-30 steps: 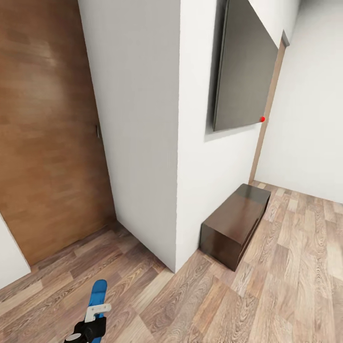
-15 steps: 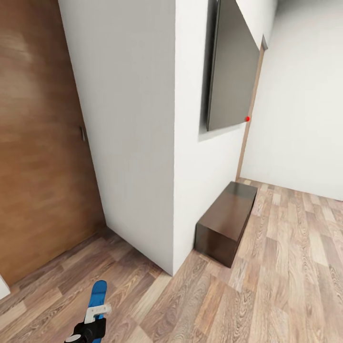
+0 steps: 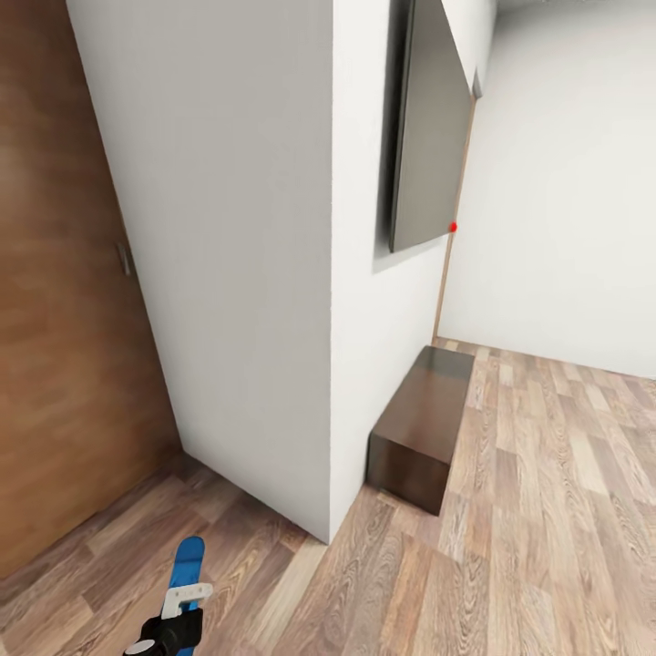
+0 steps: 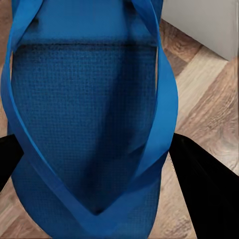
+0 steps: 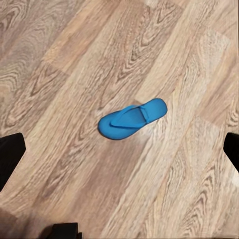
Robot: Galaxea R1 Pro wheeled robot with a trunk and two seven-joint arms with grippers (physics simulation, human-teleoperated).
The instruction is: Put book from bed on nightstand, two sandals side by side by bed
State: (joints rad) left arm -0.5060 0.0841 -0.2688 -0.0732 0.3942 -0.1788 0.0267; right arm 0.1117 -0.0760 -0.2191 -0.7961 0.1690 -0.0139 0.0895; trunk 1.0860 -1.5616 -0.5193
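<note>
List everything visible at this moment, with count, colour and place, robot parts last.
Sandals: 2, bright blue; one sandal held in the left end effector, the other sandal lying flat on the floor.
Bench cabinet: 1, dark brown, against the white wall.
Wall panel: 1, dark grey, above the cabinet.
Door: 1, brown wood, far left.
Floor: light brown planks.
Left end effector: 1, black and white, shut on a sandal.
Right end effector: 1, black, open above the floor.
</note>
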